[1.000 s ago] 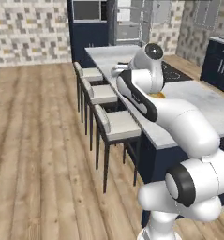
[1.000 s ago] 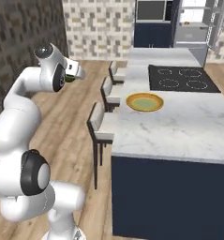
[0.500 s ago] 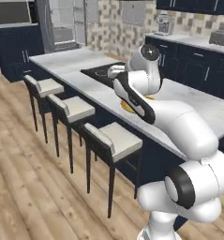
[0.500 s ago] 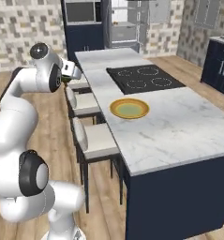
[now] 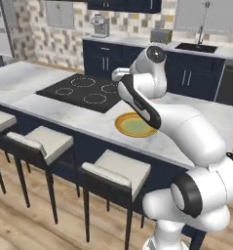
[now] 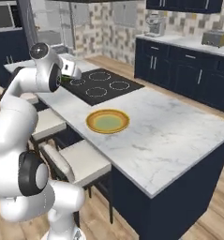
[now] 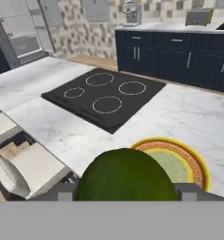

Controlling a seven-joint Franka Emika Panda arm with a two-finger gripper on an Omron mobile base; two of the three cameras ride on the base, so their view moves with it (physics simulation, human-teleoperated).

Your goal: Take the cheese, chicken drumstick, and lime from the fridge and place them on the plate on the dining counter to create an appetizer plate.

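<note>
1. Holding the lime (image 7: 126, 176), the gripper (image 7: 126, 191) has its fingers clamped on either side of the fruit.
2. The plate (image 7: 197, 166) lies on the marble dining counter (image 7: 62, 129), just beyond the fingertips and slightly to the side.
3. The black cooktop (image 7: 104, 96) sits farther ahead, past the plate.

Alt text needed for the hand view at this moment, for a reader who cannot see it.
A green lime sits in the gripper at the bottom, above a marble counter. An empty yellow plate lies just beyond it, with a black cooktop farther back.
</note>
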